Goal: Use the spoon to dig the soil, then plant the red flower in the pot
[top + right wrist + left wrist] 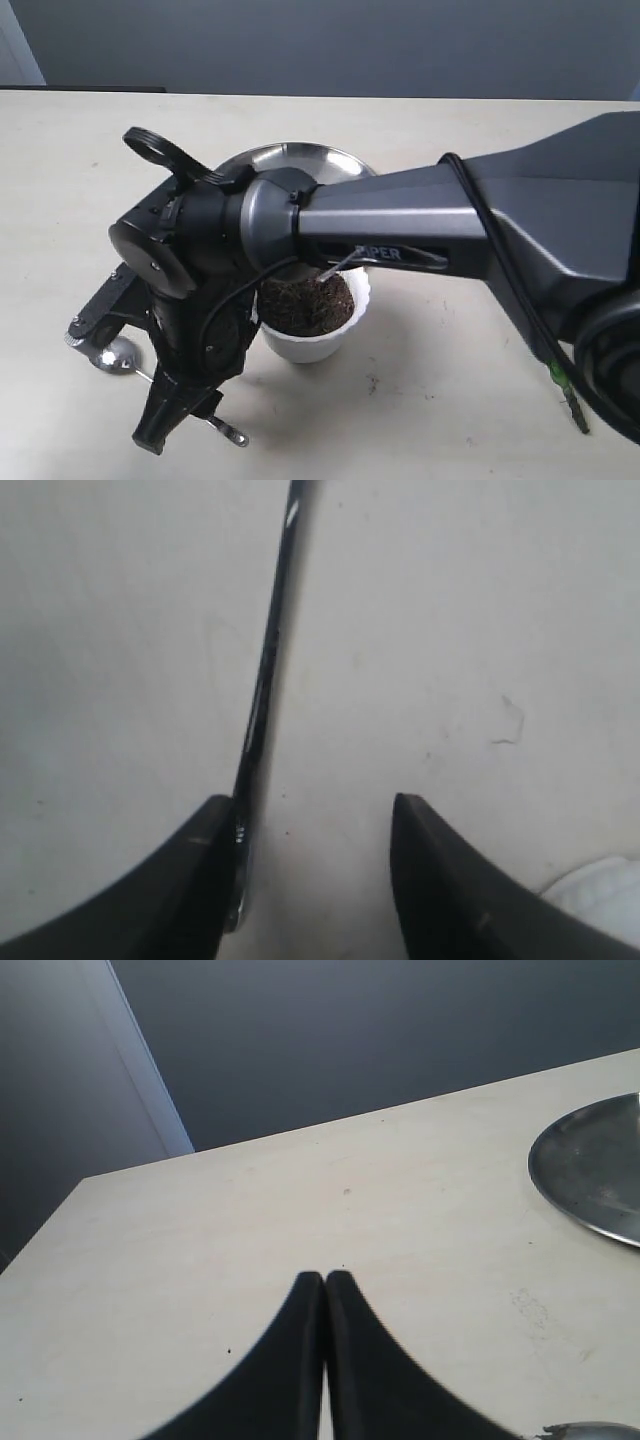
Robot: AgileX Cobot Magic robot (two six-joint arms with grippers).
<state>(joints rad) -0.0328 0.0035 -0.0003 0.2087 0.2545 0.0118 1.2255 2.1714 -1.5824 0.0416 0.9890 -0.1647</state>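
The white pot [312,346] stands mid-table, filled with dark soil [305,300]. The silver spoon [115,356] lies flat on the table to the pot's left, its handle running under my right gripper [180,425]. The right arm reaches across from the right, and that gripper points down at the table. In the right wrist view my right gripper [315,810] is open, with the spoon handle [265,680] lying against the inside of one finger. My left gripper [325,1278] is shut and empty over bare table. The red flower's petals are out of view.
A wide steel plate [290,158] sits behind the pot and also shows in the left wrist view as the plate [595,1170]. A thin green stalk [566,387] pokes out beside the right arm's base. The big right arm hides much of the table's middle.
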